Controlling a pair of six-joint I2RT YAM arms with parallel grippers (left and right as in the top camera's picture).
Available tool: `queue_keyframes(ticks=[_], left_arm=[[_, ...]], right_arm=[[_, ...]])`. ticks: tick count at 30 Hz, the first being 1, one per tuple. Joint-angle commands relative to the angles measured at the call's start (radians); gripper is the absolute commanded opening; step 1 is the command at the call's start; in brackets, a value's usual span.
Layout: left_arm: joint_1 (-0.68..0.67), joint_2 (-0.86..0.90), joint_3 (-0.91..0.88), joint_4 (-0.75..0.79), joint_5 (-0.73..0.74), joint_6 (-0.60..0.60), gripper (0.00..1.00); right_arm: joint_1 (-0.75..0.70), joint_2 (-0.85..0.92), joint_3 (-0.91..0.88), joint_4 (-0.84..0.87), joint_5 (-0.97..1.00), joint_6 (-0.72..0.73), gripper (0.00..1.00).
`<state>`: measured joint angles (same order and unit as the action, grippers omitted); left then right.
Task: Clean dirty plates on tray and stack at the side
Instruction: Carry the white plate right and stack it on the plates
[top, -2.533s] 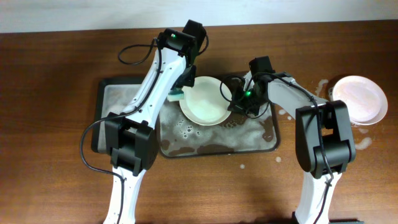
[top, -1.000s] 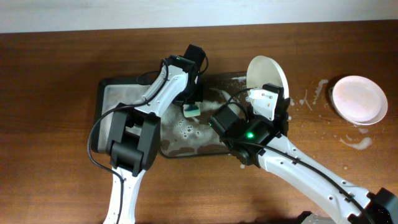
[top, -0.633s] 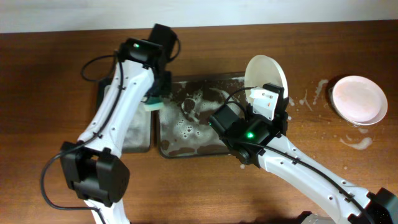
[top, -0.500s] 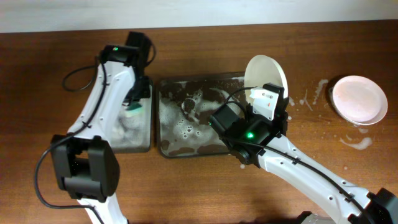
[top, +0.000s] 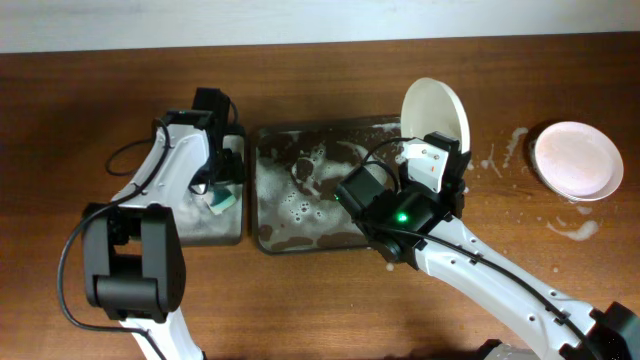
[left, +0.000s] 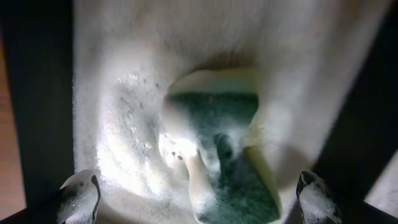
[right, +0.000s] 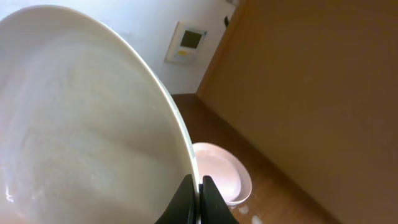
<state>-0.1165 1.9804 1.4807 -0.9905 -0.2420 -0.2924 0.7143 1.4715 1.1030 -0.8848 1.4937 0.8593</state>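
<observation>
White plate held on edge above the tray, with the sponge lying in its own tray.

The right gripper (right: 194, 190) pinches the rim of a white plate (top: 437, 108), which stands tilted on edge above the right end of the foam-streaked tray (top: 300, 235). Another plate (top: 577, 160) sits on the table (top: 80, 120) well to the right. The left gripper (top: 222, 180) hangs with its jaws wide over the green sponge (left: 217, 124) in the smaller tray (top: 195, 225), holding nothing. The held plate looks rigid, breakable and probably slick with suds. A thin rim pinch seems liable to slip, so it likely wants a slow, low set-down.
</observation>
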Motion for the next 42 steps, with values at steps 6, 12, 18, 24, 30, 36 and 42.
queue_keyframes(ticks=[6, 12, 18, 24, 30, 36, 42], left_arm=[[-0.006, -0.099, 0.084, -0.043, 0.066, 0.001, 0.99], [-0.006, -0.099, 0.084, -0.043, 0.066, 0.001, 0.99], [-0.006, -0.099, 0.084, -0.043, 0.066, 0.001, 0.99], [-0.005, -0.099, 0.084, -0.043, 0.066, 0.001, 0.99], [-0.005, -0.099, 0.084, -0.043, 0.066, 0.001, 0.99], [-0.005, -0.099, 0.084, -0.043, 0.066, 0.001, 0.99], [-0.005, -0.099, 0.084, -0.043, 0.066, 0.002, 0.99]], right_arm=[[-0.011, -0.003, -0.004, 0.003, -0.089, 0.01, 0.04], [-0.254, -0.047, -0.003, 0.199, -0.657, -0.331, 0.04], [-0.816, -0.132, 0.059, 0.255, -1.597, -0.441, 0.04], [-1.167, -0.079, 0.058, 0.347, -1.76, -0.317, 0.04], [-1.266, 0.067, 0.058, 0.46, -1.541, -0.214, 0.04], [-1.424, 0.24, 0.058, 0.546, -1.54, -0.17, 0.04], [-1.467, 0.349, 0.058, 0.629, -1.534, -0.178, 0.04]])
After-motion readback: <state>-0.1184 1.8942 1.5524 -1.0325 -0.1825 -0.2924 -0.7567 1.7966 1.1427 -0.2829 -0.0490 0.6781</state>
